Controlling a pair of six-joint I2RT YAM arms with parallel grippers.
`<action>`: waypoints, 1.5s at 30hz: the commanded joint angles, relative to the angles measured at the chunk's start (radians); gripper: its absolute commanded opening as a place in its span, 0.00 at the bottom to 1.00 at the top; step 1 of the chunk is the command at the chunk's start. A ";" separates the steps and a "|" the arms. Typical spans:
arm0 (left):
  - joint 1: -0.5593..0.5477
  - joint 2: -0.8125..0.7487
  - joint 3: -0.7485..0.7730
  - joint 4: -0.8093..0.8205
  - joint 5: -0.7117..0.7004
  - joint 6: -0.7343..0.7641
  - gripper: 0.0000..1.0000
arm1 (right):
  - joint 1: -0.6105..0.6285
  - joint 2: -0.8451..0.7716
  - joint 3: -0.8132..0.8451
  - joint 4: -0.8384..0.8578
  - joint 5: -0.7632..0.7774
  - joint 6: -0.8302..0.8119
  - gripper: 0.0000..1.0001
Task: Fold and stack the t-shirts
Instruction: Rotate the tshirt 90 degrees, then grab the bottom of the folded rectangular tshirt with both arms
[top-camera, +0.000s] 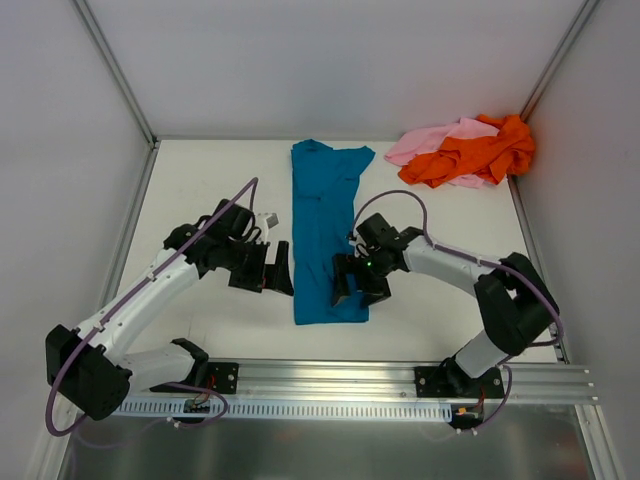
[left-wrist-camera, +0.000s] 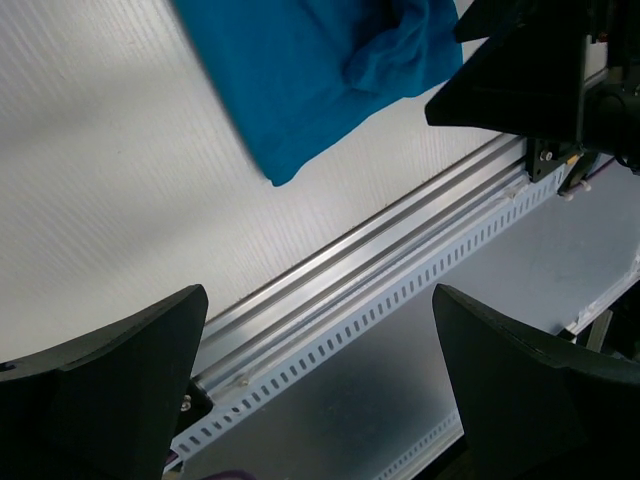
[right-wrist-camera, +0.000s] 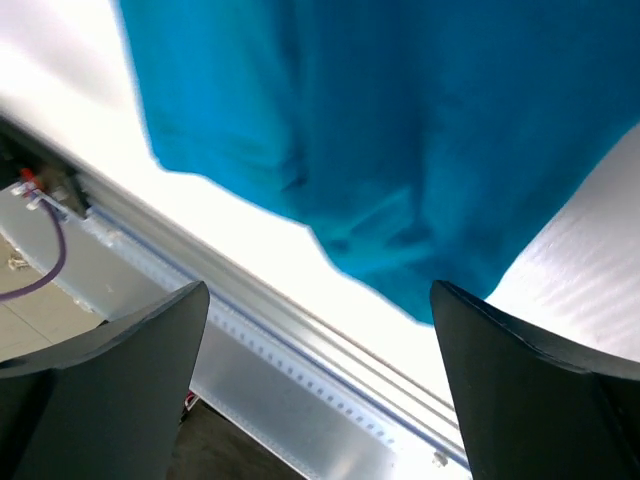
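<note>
Left arm: elbow swung out low to the left, forearm rising toward the table's middle – wrist bent, left gripper (top-camera: 278, 270) just beside the near left edge of the teal-blue t-shirt (top-camera: 320, 220).
Left jaws: spread wide, grasping nothing; in the left wrist view only table (top-camera: 200, 190) and metal rail (top-camera: 330, 378) between the fingers.
Right arm: elbow folded high at the right, forearm reaching leftward, right gripper (top-camera: 352, 283) above the near right part of the teal-blue t-shirt.
Right jaws: spread wide, nothing gripped – blue cloth beneath in the right wrist view, blurred; contact with it cannot be told.
Teal-blue t-shirt: lying in the middle of the table as a long narrow strip, running from far side to near side, between the two grippers at its near end.
Orange t-shirt (top-camera: 480, 152): crumpled in the far right corner, partly on top of the pink one.
Pink t-shirt (top-camera: 430, 140): crumpled under and beside the orange, well apart from both grippers.
</note>
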 joint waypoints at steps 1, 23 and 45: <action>0.017 -0.009 -0.031 0.078 0.108 -0.010 0.99 | 0.008 -0.142 0.105 -0.105 -0.007 -0.011 0.99; 0.044 0.109 -0.476 0.692 0.215 -0.239 0.99 | -0.118 -0.261 -0.237 0.033 -0.029 0.002 0.98; 0.006 0.386 -0.458 0.881 0.183 -0.276 0.99 | -0.115 -0.067 -0.233 0.246 -0.072 0.090 0.66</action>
